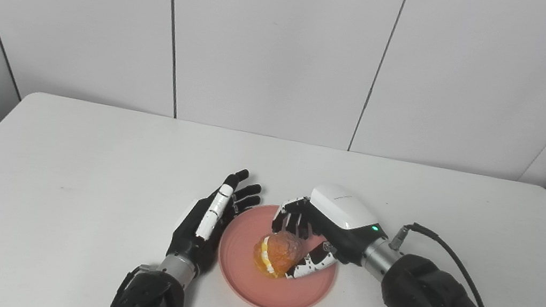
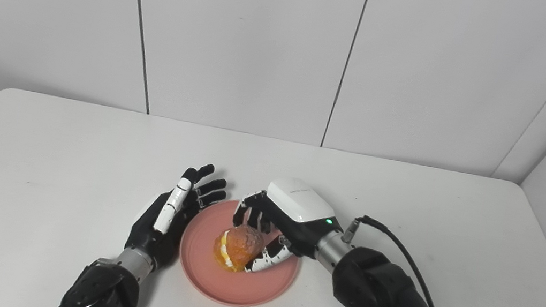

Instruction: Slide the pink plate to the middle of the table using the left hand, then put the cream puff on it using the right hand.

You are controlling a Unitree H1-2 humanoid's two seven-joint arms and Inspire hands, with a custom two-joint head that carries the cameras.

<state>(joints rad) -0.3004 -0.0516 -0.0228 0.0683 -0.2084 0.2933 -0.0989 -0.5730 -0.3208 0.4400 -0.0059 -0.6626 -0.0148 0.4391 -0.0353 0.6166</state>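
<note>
Pink plate (image 1: 253, 286) sits flat on the white table (image 1: 88, 158), toward the near edge and roughly centred left to right. All positions below are given relative to this plate.

Cream puff (image 1: 280, 252): on the plate, within its middle area, golden crust up, cream and yellow filling showing on the side facing the left hand. Whether it rests fully on the plate surface cannot be told.

Right hand (image 1: 318, 231): over the plate's far-right part, curled around the cream puff. Fingers (image 1: 290, 218) arch over the puff's far side; thumb (image 1: 310, 265) lies against its near-right side. Hand is grasping the puff. Green light lit on the hand's white back cover. Right forearm is clear of the plate's right rim.

Left hand (image 1: 211, 220): just beside the plate's left rim, edge-on, fingers extended and spread, pointing away from the robot. It holds nothing; contact with the rim cannot be determined.
</note>
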